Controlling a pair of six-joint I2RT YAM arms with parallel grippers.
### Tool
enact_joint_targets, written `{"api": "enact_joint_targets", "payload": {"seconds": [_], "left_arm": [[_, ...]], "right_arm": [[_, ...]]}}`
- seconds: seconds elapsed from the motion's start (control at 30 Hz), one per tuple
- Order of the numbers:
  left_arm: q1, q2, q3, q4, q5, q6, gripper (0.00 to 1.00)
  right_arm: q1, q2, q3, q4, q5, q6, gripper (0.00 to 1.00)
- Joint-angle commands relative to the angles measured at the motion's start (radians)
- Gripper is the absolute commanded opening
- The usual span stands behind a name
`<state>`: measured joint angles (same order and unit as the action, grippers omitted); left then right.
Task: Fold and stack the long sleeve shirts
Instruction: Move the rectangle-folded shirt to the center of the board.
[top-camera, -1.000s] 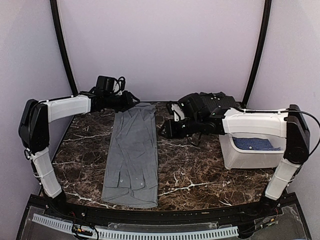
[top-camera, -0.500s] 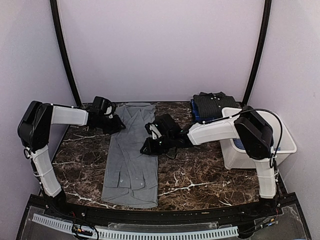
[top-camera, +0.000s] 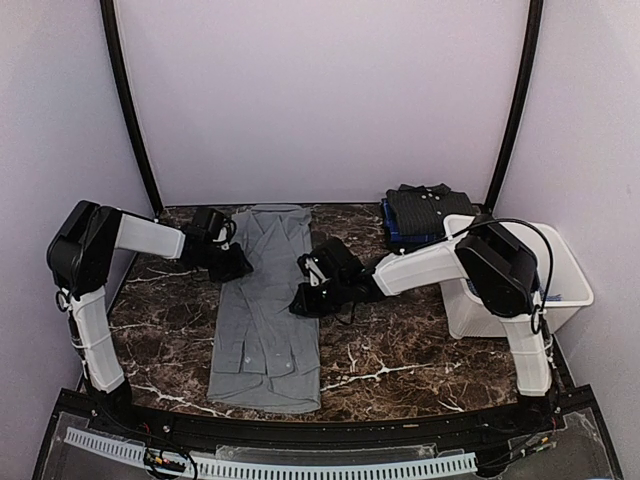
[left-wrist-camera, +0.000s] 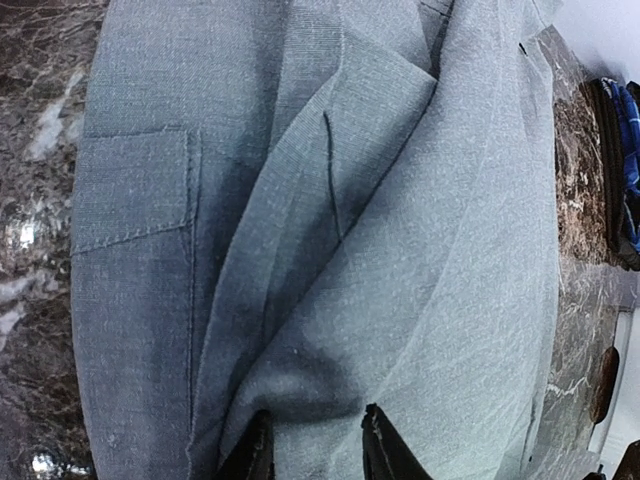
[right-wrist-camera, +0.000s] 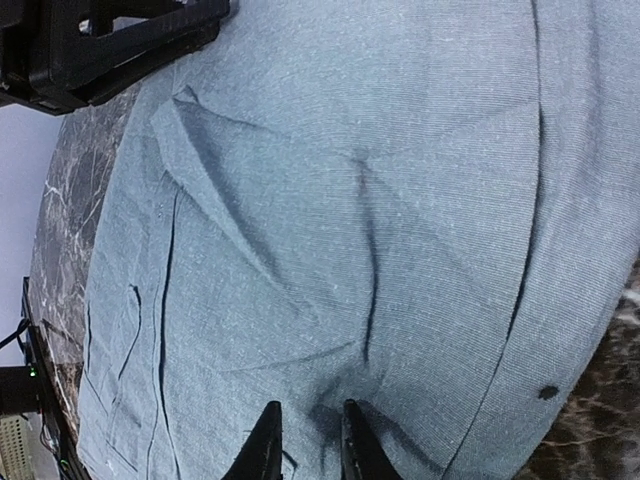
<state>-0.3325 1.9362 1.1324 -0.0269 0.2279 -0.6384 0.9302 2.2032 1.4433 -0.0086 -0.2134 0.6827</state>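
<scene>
A plain mid-grey long sleeve shirt (top-camera: 265, 310) lies as a long narrow strip down the table, collar at the back. My left gripper (top-camera: 234, 267) is at its left edge, level with the chest. In the left wrist view its fingers (left-wrist-camera: 255, 452) press into the grey shirt (left-wrist-camera: 330, 230) with no fold pinched between them. My right gripper (top-camera: 304, 299) is at the shirt's right edge. In the right wrist view its narrow-set fingers (right-wrist-camera: 355, 445) pinch the grey cloth (right-wrist-camera: 350, 200), and creases run into the gap. The blue dotted shirt shows in part inside the white tub.
A folded pile of dark shirts (top-camera: 430, 210) with a blue layer under it sits at the back right. A white tub (top-camera: 572, 282) stands at the right edge, mostly hidden by my right arm. Curved black poles rise at both back corners.
Both arms swung in from the back of the table and came down on the grey shirt, the left at its left edge and the right at its right edge. The shirt's middle has shifted slightly.
</scene>
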Motion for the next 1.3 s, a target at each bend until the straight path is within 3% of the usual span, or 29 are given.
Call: {"api": "enact_joint_targets", "payload": {"seconds": [0.0, 0.17, 0.37, 0.57, 0.7, 0.77, 0.93, 1.27], "left_arm": [[-0.031, 0.039, 0.003, -0.003, 0.011, -0.066, 0.29], [-0.055, 0.072, 0.065, 0.002, 0.003, -0.092, 0.29], [-0.056, 0.092, 0.189, -0.092, -0.006, -0.021, 0.3], [-0.068, -0.012, 0.231, -0.191, 0.022, 0.031, 0.4], [-0.089, -0.154, 0.132, -0.232, 0.039, 0.005, 0.43], [-0.097, -0.231, 0.006, -0.239, 0.056, -0.025, 0.42], [-0.109, -0.408, -0.2, -0.252, 0.127, -0.057, 0.41], [-0.167, -0.558, -0.465, -0.264, 0.225, -0.138, 0.39]], "right_arm": [[-0.064, -0.027, -0.066, -0.068, 0.068, -0.033, 0.19], [-0.103, -0.063, -0.078, -0.099, 0.047, -0.079, 0.2], [-0.095, -0.147, -0.072, -0.136, 0.0, -0.121, 0.27], [-0.094, -0.267, -0.136, -0.175, 0.003, -0.144, 0.33], [-0.094, -0.34, -0.21, -0.209, 0.006, -0.151, 0.33], [-0.093, -0.377, -0.264, -0.209, -0.006, -0.144, 0.31], [-0.089, -0.45, -0.369, -0.191, -0.061, -0.137, 0.2], [-0.047, -0.45, -0.466, -0.189, -0.103, -0.136, 0.06]]}}
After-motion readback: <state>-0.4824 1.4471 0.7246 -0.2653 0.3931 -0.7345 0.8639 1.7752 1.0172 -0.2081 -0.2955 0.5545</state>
